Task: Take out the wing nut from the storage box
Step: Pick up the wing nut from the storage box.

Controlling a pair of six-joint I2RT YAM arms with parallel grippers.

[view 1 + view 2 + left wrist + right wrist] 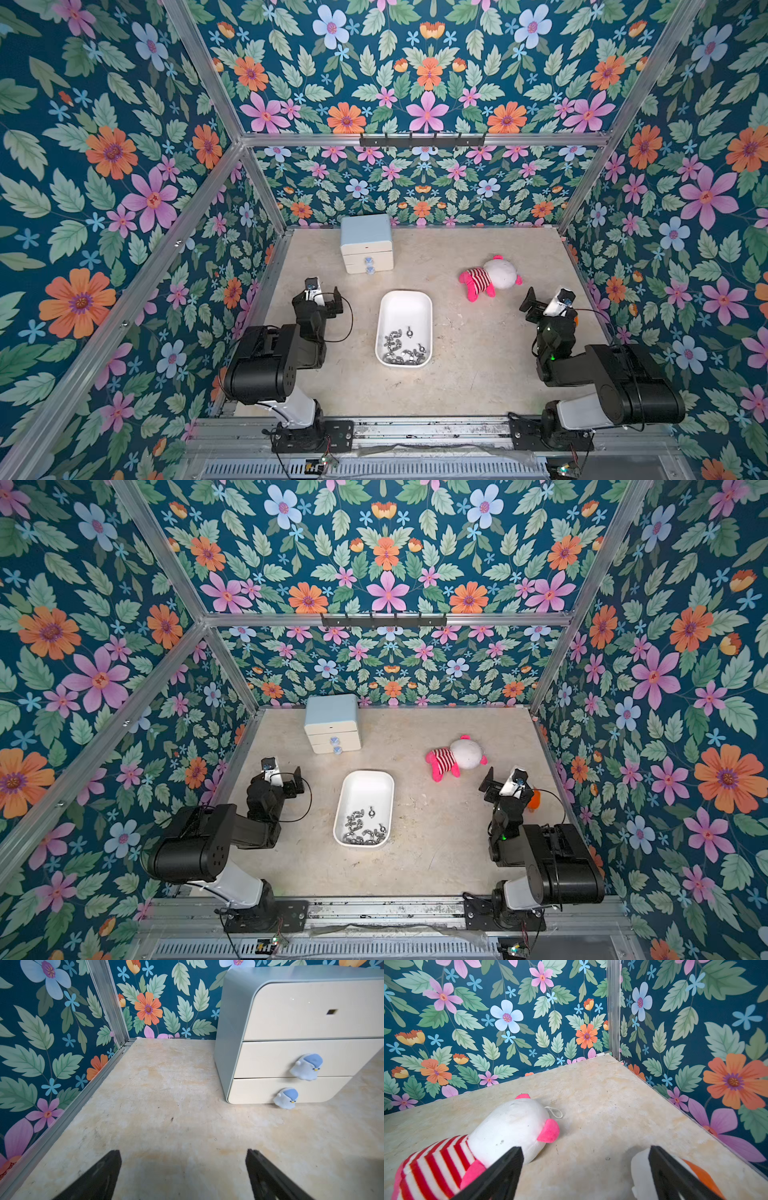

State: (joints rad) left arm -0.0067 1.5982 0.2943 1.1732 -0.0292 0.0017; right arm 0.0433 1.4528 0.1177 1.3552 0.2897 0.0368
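Observation:
The storage box [405, 299] [368, 785] is a shallow white tub lying open in the middle of the table in both top views. Several metal wing nuts [400, 353] [362, 835] lie piled at its near end. One wing nut [409, 331] [371, 811] sits apart, nearer the middle of the box. My left gripper [336, 300] [296, 780] [184, 1152] hangs open and empty left of the box, over bare table. My right gripper [530, 305] [487, 781] [585, 1148] is open and empty to the right of the box, beside the plush toy.
A pale-blue-topped mini chest of drawers [366, 243] [291, 1032] stands at the back left. A pink and white plush toy [492, 276] [508, 1126] lies at the back right. An orange and white object [535, 799] [639, 1172] sits by the right wall. Flowered walls close three sides.

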